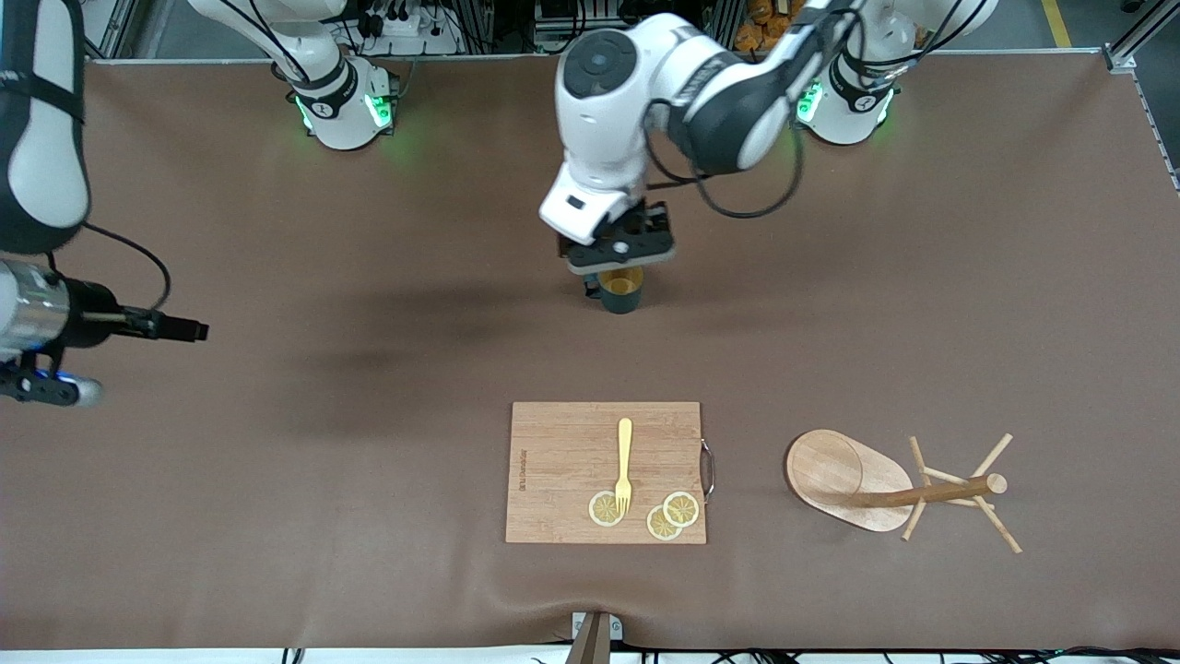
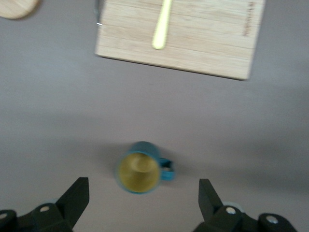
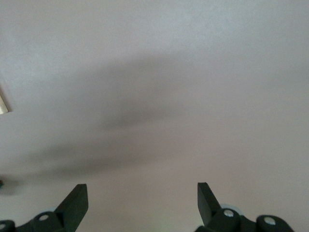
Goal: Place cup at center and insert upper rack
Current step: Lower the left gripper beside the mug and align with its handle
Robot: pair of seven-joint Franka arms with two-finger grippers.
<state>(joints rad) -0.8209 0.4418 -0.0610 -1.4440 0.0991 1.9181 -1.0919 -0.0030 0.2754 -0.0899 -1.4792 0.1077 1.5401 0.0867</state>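
Cup (image 1: pixel 620 289) directly under the left gripper (image 1: pixel 619 251), upright near the table's middle

Left gripper hung over the cup with its jaws spread wide and nothing held; in the left wrist view the cup (image 2: pixel 140 167) sat between the two fingers (image 2: pixel 73 198), its handle pointing toward one of them. Upper rack (image 1: pixel 890 481) stood upright on its base, pole pointing up, nearer the front camera toward the left arm's end, beside the cutting board (image 1: pixel 562 466). Right gripper (image 3: pixel 140 205) waited, jaws apart, over bare table

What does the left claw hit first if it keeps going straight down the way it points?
Probably the cup: the left claw hangs open above it, pointing down. The cup sits slightly off the midline, so depth and centring are unclear.
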